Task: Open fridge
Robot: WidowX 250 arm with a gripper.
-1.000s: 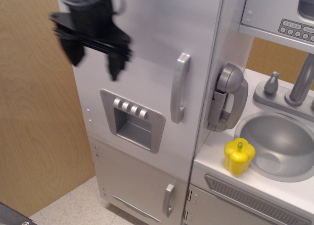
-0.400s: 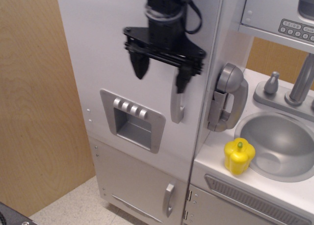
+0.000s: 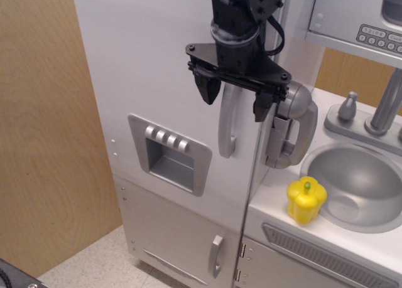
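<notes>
The black gripper [image 3: 233, 96] hangs in front of the upper part of the fridge [image 3: 169, 100], its two fingers spread wide apart, one on each side of the top of the curved silver handle [image 3: 228, 128], and they hold nothing. The fridge door looks shut, with the grey dispenser panel [image 3: 169, 153] to the left of the handle and lower. To the right I see a grey toy phone [image 3: 293, 125], a sink [image 3: 361, 184] and a yellow pepper [image 3: 306, 199] on the white counter [image 3: 276, 206].
</notes>
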